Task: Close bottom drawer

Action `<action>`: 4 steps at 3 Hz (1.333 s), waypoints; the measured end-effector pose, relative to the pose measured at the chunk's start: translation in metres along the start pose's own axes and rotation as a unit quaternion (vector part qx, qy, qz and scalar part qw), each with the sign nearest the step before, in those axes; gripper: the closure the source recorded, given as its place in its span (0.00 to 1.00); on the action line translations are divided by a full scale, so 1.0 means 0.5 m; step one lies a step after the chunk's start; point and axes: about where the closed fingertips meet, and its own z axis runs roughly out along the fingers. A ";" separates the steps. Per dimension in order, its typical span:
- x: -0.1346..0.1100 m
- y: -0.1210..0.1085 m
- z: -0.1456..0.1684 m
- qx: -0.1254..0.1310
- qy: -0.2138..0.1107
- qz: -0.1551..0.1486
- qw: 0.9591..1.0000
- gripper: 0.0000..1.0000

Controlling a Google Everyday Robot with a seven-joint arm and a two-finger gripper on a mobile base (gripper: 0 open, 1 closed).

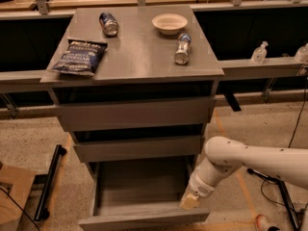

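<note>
Clearly, the bottom drawer (139, 191) is pulled out. The gripper (190, 201) is held beside its right front corner; its state cannot be told.

On the tabletop (139, 61) I saw a chip bag (78, 57), a can (109, 23) on its side, a white bowl (169, 23) and a toppled bottle (182, 48). Floor cables (263, 176) lay right of the gripper (190, 201), which hung low near the floor.

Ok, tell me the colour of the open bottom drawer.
The bottom drawer is grey wood-grain (camera view); the gripper is by its right front corner.
</note>
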 end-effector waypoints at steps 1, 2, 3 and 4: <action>0.035 -0.014 0.125 -0.025 -0.017 0.046 0.999 1.00; 0.060 -0.066 0.224 -0.028 -0.053 0.131 0.990 1.00; 0.064 -0.060 0.244 -0.036 -0.052 0.134 0.989 1.00; 0.068 -0.084 0.272 -0.037 -0.039 0.136 0.989 1.00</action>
